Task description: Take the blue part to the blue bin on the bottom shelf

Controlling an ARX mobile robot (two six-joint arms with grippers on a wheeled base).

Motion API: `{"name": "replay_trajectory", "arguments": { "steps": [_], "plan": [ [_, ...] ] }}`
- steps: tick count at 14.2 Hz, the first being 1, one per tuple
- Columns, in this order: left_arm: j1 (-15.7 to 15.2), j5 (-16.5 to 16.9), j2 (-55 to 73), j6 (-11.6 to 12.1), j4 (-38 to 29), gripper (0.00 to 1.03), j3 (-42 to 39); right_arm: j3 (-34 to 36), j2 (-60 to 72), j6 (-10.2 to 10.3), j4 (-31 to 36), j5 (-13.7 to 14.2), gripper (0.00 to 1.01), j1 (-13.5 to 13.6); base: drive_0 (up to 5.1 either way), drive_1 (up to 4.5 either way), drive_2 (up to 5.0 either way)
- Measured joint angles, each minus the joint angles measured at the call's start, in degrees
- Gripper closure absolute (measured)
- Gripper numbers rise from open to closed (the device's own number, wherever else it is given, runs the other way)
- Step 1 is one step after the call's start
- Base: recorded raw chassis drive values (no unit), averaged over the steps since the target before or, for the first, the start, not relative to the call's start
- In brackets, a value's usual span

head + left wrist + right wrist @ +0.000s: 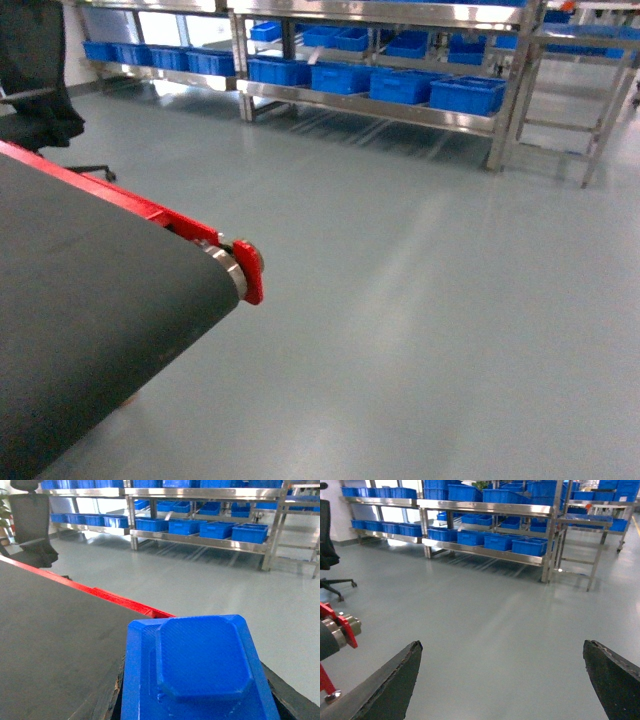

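The blue part (200,672), a flat blue plastic block with a raised octagonal pad, fills the lower left wrist view. My left gripper (195,685) is shut on it, dark fingers (102,700) showing on both sides, above the dark conveyor belt (55,635). My right gripper (502,643) is open over bare floor with nothing between its fingers. Far across the floor, the steel rack's bottom shelf (370,107) carries a row of blue bins (467,95), also seen as blue bins (527,546) from the right wrist. Neither gripper shows in the head view.
A dark conveyor belt (90,300) with a red frame (150,208) and end roller fills the head view's lower left. A black office chair (35,95) stands at the far left. A steel table (590,60) stands right of the rack. Grey floor (420,300) lies between.
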State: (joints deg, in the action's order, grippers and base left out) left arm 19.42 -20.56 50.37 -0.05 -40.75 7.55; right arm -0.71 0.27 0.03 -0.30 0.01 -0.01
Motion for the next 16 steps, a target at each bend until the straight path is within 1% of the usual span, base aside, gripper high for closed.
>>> {"name": "replay_trajectory", "arguments": {
  "steps": [16],
  "plan": [
    [0.0,0.0,0.0,0.0,0.0,0.58,0.0,0.0,0.0,0.0,0.0,0.0,0.03,0.0,-1.6,-1.56,-1.6]
  ]
}}
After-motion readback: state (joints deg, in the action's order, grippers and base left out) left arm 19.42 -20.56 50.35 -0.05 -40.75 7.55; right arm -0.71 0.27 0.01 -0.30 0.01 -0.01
